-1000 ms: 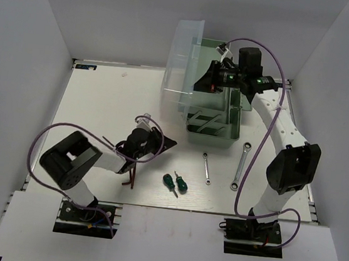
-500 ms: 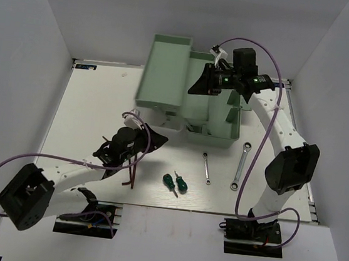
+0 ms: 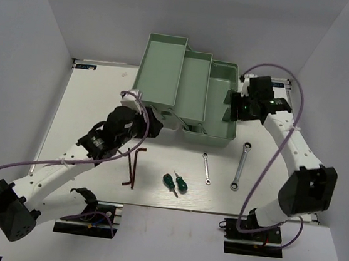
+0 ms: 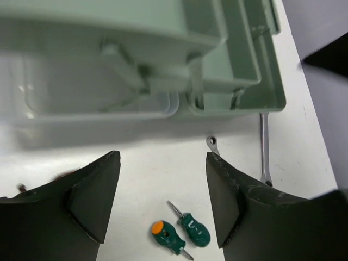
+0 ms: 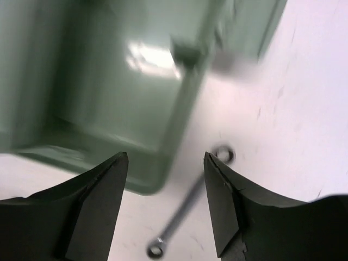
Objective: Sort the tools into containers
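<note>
The mint-green toolbox stands unfolded into three stepped containers: the upper tray (image 3: 163,71), the middle tray (image 3: 194,85) and the lower tray (image 3: 219,107). My left gripper (image 3: 152,124) (image 4: 163,156) hangs open and holds nothing, just in front of the box's left end. My right gripper (image 3: 231,107) (image 5: 166,156) is open too, at the box's right side over the lower tray's edge (image 5: 163,163). On the table lie three hex keys (image 3: 135,167), two green screwdrivers (image 3: 175,183) (image 4: 179,234), a short wrench (image 3: 206,168) (image 4: 212,143) and a longer wrench (image 3: 240,167) (image 5: 187,209).
White walls close in the table (image 3: 90,96) on the left, right and back. The box's translucent lid (image 4: 81,109) hangs below the upper tray. The arm bases sit at the near edge.
The toolbox has swung from folded, clear lid up, to three spread trays. Both grippers went from nearly shut to open. The left arm reached up to the box; the right gripper drew back to its right side.
</note>
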`<state>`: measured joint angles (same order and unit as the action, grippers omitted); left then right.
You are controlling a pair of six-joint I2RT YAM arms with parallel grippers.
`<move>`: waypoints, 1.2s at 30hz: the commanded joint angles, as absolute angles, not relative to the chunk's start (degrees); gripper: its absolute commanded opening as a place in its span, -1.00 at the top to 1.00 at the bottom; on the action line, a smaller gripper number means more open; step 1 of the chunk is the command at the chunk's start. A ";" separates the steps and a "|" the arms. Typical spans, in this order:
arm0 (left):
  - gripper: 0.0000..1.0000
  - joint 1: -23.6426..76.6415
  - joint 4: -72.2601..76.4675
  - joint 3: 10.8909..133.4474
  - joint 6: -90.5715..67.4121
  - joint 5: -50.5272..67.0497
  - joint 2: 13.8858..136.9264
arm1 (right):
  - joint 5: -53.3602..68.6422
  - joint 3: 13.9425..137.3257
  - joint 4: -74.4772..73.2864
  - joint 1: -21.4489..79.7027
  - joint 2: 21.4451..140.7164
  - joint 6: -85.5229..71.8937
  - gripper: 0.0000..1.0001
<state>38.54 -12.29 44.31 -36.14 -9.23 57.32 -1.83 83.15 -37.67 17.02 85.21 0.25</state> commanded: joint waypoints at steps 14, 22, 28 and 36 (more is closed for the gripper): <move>-0.59 38.06 -27.16 45.53 -19.86 -15.12 49.39 | -1.49 81.65 -42.01 12.04 101.42 0.44 -0.12; -0.62 38.06 -26.63 43.59 -18.28 -15.12 48.08 | -7.46 82.97 -41.75 10.11 102.48 3.16 -0.09; -0.62 38.06 -26.63 43.07 -17.75 -15.12 47.03 | -8.26 83.41 -41.57 8.97 102.22 4.39 -0.09; -0.62 38.06 -22.50 41.31 -14.86 -9.24 43.16 | 14.77 73.48 -34.82 8.35 83.98 8.96 -0.34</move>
